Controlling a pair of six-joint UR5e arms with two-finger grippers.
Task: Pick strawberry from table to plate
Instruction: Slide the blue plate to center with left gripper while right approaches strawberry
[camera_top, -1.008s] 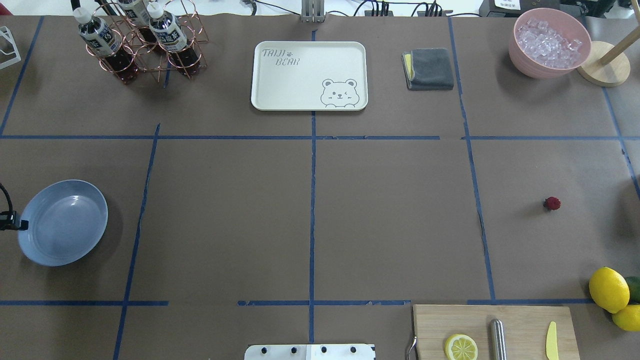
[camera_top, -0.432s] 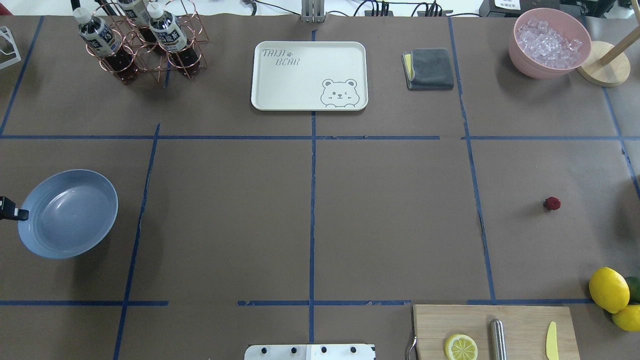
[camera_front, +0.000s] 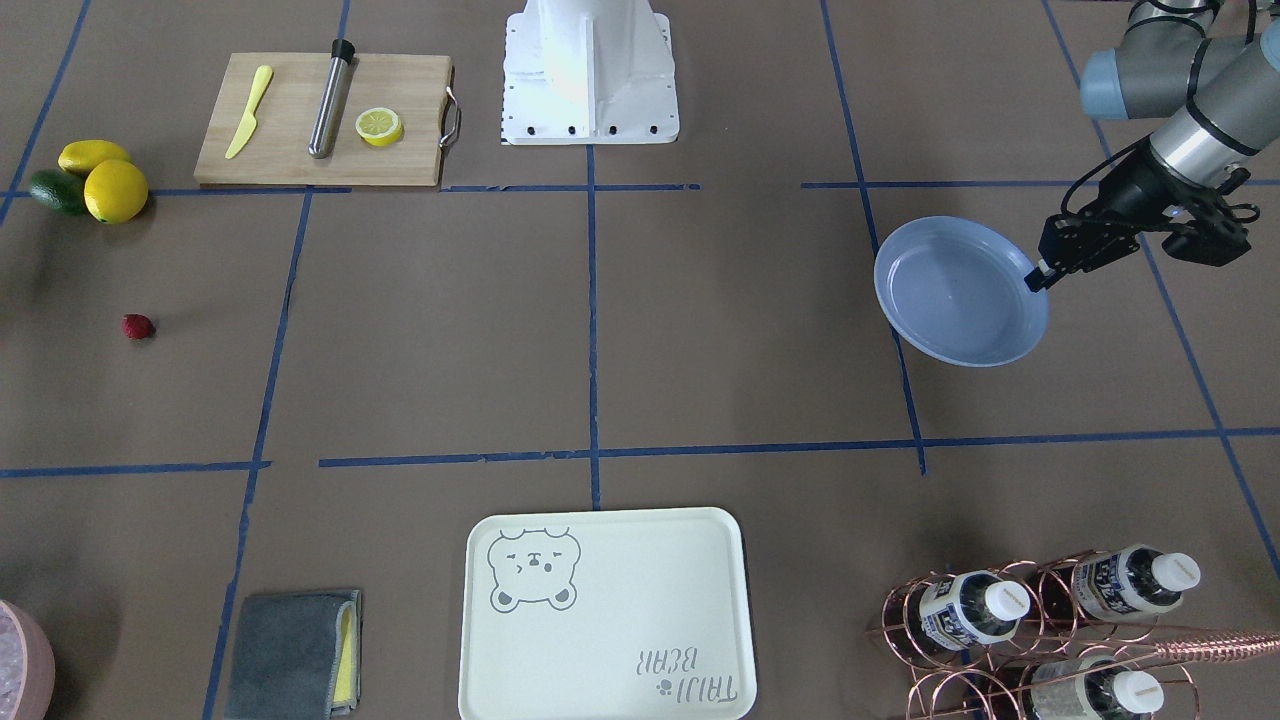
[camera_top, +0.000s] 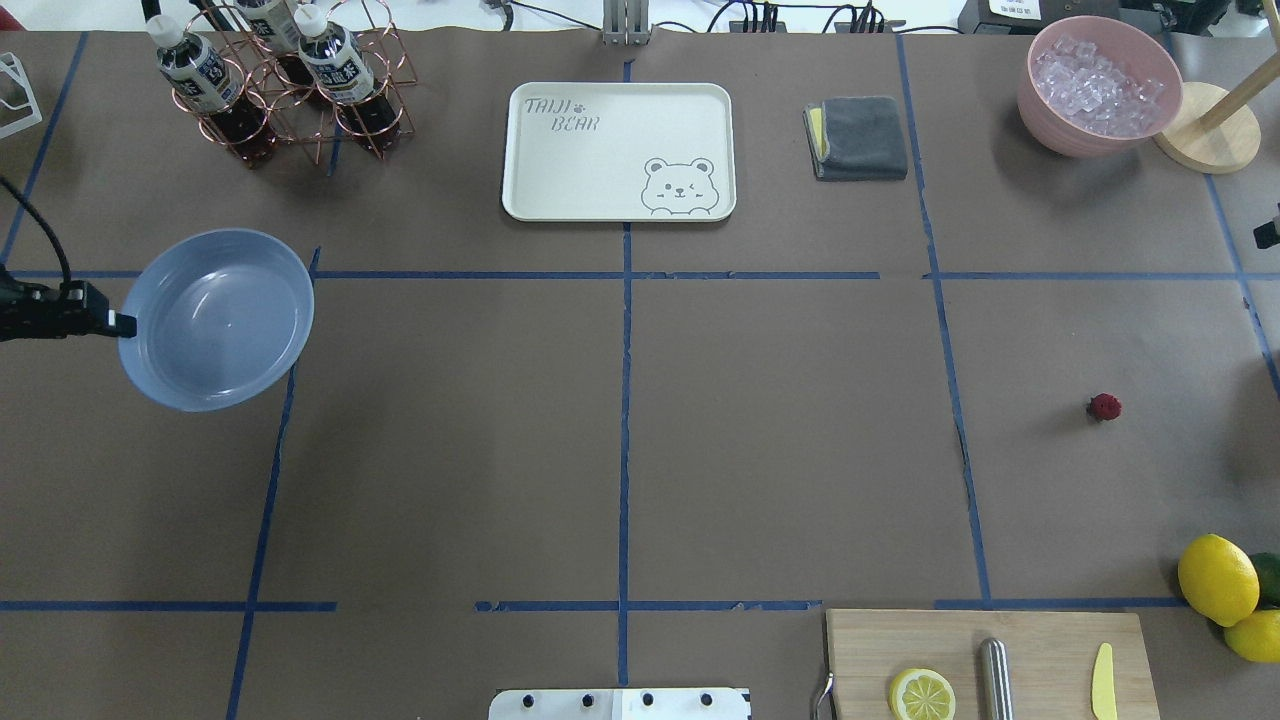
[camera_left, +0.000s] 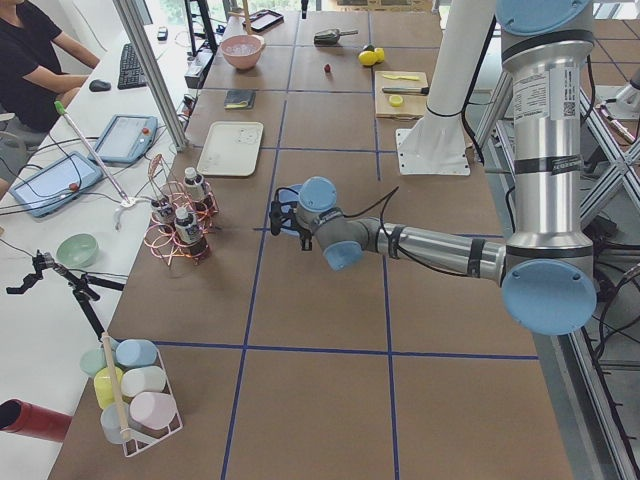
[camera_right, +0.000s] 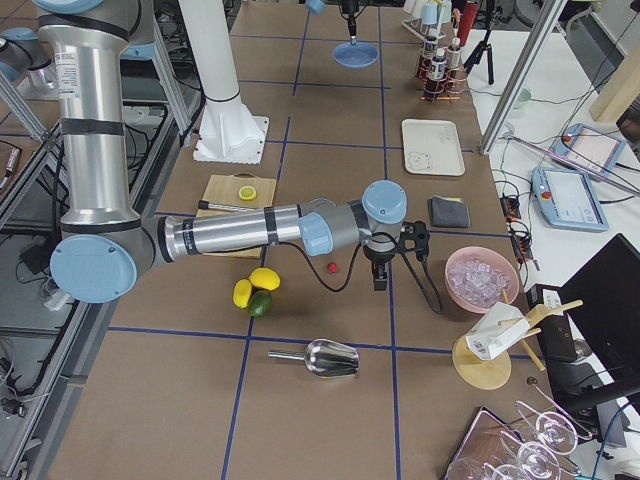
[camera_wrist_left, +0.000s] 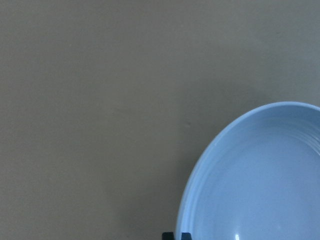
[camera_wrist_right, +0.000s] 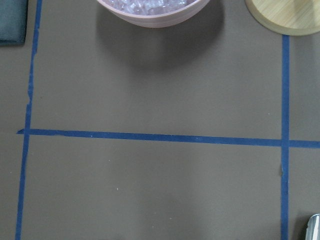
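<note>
The brown surface (camera_top: 780, 450) is broad, and that width is the first hazard: the two things that must meet are at opposite ends of it, so one has a long way to travel. The left arm (camera_left: 430, 245) reaches out low over the robot's left end, while the right arm (camera_right: 250, 232) hangs over the right end. The plate (camera_top: 215, 320) appears to be lifted clear of the surface, judging by the shadow beneath it, and the left fingers (camera_top: 112, 323) are clenched on one spot of its rim. So thin a pinch on a glossy rim could let the plate swing, sag or slip out during a quick move. A wide sweep could also knock it against the bottle rack (camera_top: 290, 90) nearby. The right fingers (camera_right: 381, 280) are wide open. The strawberry (camera_top: 1104, 406) lies on the paper at the far right, near the lemons (camera_top: 1218, 578) and well apart from the plate. It is tiny and roundish, so an off-centre pinch could flick it away or bruise it. If dropped from high up, it might bounce over the shallow rim.
</note>
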